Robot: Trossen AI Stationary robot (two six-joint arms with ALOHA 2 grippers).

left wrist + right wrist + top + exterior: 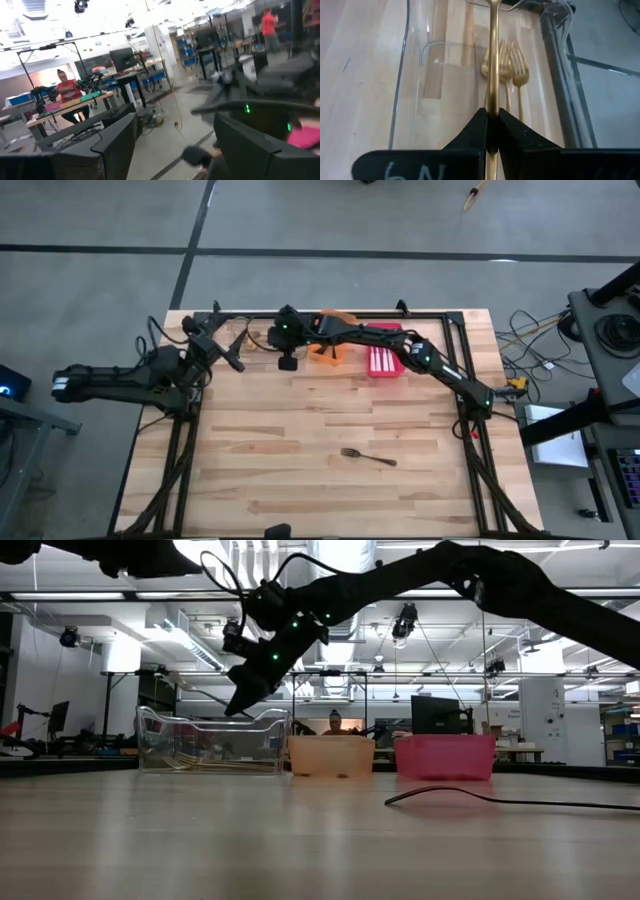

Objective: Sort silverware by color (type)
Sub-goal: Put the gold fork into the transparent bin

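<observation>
Gold fork (493, 60) pinched tight in right gripper (492, 127) over clear bin (407, 75); next it probably just lets go. Left gripper (228, 355) is moving, open.

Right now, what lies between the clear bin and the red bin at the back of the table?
The orange bin stands between the clear bin and the red bin; the low view shows this best.

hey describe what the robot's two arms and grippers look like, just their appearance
Both arms are dark, jointed and slim, with black cables along them. The right arm shows small green lights. The right gripper has two black wedge-shaped fingers and white handwritten marks on its base. The left gripper is black too.
</observation>
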